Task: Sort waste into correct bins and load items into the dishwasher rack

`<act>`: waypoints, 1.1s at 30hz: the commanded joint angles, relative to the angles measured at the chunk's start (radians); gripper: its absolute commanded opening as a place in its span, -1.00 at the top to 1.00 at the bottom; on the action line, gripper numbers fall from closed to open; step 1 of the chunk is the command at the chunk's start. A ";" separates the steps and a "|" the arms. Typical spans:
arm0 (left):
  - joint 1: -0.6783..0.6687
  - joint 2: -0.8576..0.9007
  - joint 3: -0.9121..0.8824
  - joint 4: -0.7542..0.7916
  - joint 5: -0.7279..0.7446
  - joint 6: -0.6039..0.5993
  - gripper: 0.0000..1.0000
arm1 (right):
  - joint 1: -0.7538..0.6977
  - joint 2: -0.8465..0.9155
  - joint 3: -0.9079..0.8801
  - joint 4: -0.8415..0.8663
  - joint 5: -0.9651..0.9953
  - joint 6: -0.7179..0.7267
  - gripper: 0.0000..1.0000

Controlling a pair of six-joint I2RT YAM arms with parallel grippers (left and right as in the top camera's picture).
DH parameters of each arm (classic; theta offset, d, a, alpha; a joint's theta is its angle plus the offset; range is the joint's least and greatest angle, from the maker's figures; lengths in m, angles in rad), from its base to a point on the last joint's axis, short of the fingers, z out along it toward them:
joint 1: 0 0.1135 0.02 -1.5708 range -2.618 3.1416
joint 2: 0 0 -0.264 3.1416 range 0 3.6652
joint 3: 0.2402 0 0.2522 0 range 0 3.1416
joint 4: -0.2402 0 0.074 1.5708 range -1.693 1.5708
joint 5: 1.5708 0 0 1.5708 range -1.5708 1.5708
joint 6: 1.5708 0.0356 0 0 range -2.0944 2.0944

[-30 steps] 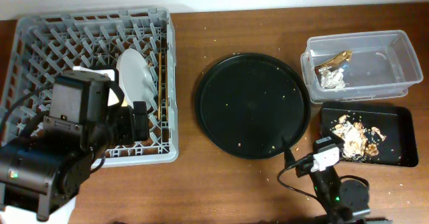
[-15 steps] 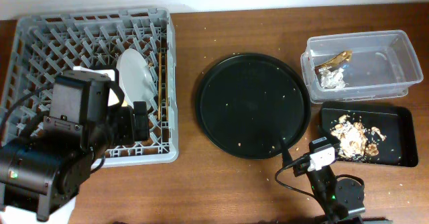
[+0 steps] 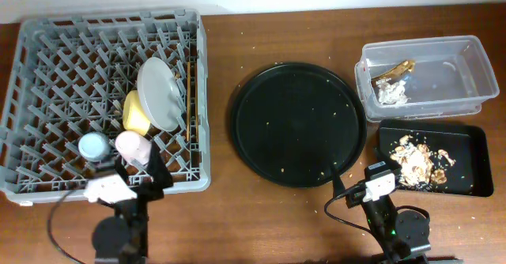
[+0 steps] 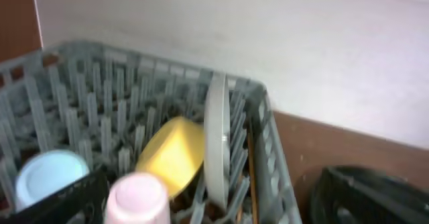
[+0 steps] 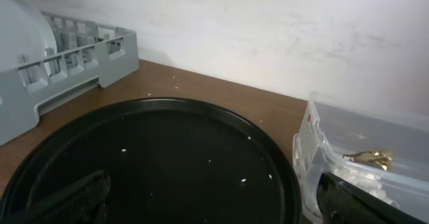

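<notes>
The grey dishwasher rack [image 3: 47,50] holds the pale plate [image 3: 158,94] on edge, the yellow bowl [image 3: 134,114], the blue cup [image 3: 93,145] and the pink cup [image 3: 131,145]. In the left wrist view I see the plate [image 4: 216,140], bowl [image 4: 173,153], pink cup [image 4: 137,197], blue cup [image 4: 43,177] and a thin wooden chopstick [image 4: 249,163] by the rack wall. My left gripper [image 3: 138,171] is open and empty at the rack's front edge. My right gripper [image 3: 365,177] is open and empty. The clear tub [image 3: 451,58] holds the wrapper [image 3: 395,69] and silvery paper [image 3: 391,94]. The black tray [image 3: 466,149] holds food scraps [image 3: 415,160].
A big round black tray [image 3: 298,124] with a few crumbs lies between the rack and the bins; it fills the right wrist view [image 5: 154,163]. Small crumbs dot the wooden table [image 3: 221,216]. A white wall stands behind the table.
My left arm, which hung over the rack's near left corner, has come down to the rack's front edge, uncovering the bowl and both cups. My right arm shifted slightly left.
</notes>
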 commanded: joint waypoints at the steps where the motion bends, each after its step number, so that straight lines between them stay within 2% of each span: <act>1: 0.006 -0.164 -0.202 0.118 0.040 0.012 -0.99 | -0.006 -0.008 -0.008 -0.001 -0.003 -0.007 -0.97; 3: 0.006 -0.233 -0.276 0.110 0.031 0.012 -0.98 | -0.006 -0.008 -0.008 -0.001 -0.002 -0.007 -0.97; 5: 0.006 -0.231 -0.274 0.070 0.032 0.012 -0.98 | -0.006 -0.008 -0.008 -0.001 -0.003 -0.007 -0.97; 33: 0.006 -0.230 -0.274 0.069 0.031 0.012 -0.99 | -0.006 -0.008 -0.008 -0.001 -0.002 -0.007 -0.97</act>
